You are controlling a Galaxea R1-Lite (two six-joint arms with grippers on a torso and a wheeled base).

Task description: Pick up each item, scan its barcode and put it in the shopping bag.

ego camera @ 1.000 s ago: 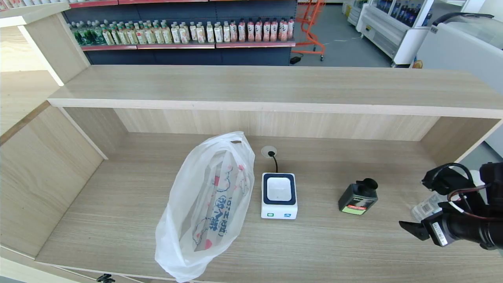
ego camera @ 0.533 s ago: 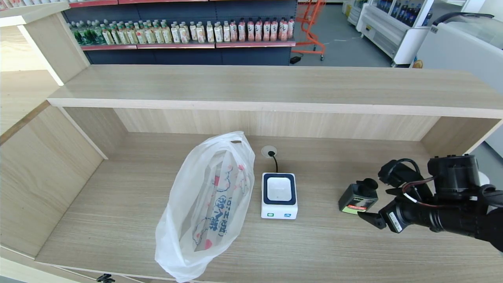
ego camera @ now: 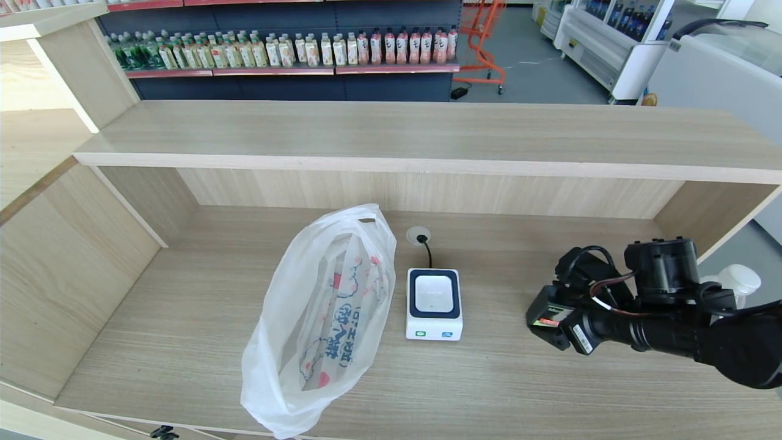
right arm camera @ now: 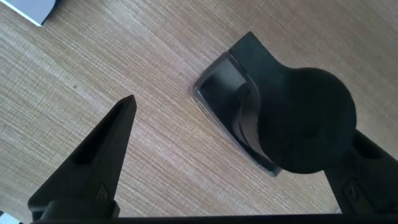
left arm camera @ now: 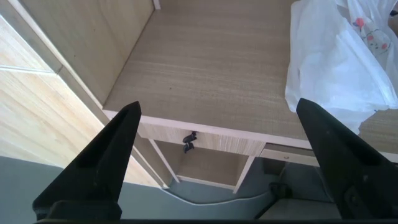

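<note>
Black bottle [ego camera: 545, 313] on desk [ego camera: 489, 379], right of scanner [ego camera: 434, 304], sits between fingers of right end effector [right arm camera: 249, 124]; fingers wide apart, contact unclear; left end effector [left arm camera: 217, 104] spread, empty, near shopping bag [ego camera: 324, 318].

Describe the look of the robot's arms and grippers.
The right arm is black, built of cylindrical segments with a round joint housing. Red, white and black cables loop over its wrist, and a white printed label sits near the right gripper. The left gripper has two matte black, wedge-shaped fingers tapering to points; the right's look alike.
</note>
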